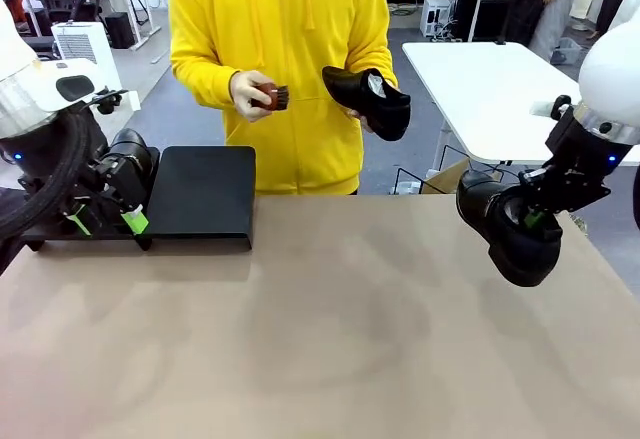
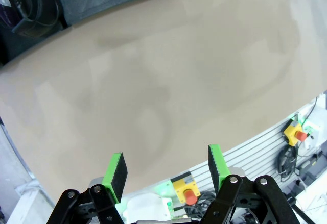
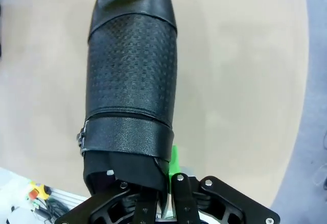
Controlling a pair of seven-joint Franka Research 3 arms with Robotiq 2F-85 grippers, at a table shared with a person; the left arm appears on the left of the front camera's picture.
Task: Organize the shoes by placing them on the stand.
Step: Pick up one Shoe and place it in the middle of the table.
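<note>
Gripping: right end effector (image 1: pixel 528 221) pinched shut on the rim of the buckle-strap shoe (image 1: pixel 508 231); one green pad (image 3: pixel 174 158) shows against the collar edge
Why that grip: rim is thin enough for the fingers, and it leaves the sole free to set down flat, my guess
Shoe location: in the air above the right part of the bench (image 1: pixel 330 339), well apart from the stand (image 1: pixel 200 194)
Shoe axis, right wrist view: buckle-strap shoe (image 3: pixel 130 71) runs along the fingers, toe away from the wrist, heel end at the fingers, upper facing the camera
Shoe axis, front view: tilted, one end clearly lower and nearer the bench, probably the heel; not level enough to place yet
Left end effector: (image 1: pixel 105 221) pads spread, nothing between them, raised well above the bench near the stand; same in left wrist view (image 2: pixel 167 169), bare bench under it
Why left sits there: likely parked or waiting near the drop zone, can't confirm
Stand: far left of bench, long axis across the bench, right panel bare
Person: hand (image 1: pixel 248 94) holds a small brush (image 1: pixel 275 97); second shoe (image 1: pixel 368 101) held up beside it, above the bench
Second shoe axis: roughly crosswise, dipping to picture right, white stuffing showing; looks like it is being brushed before handover, a guess
Next need: set down upright on the bench middle, level the sole
</note>
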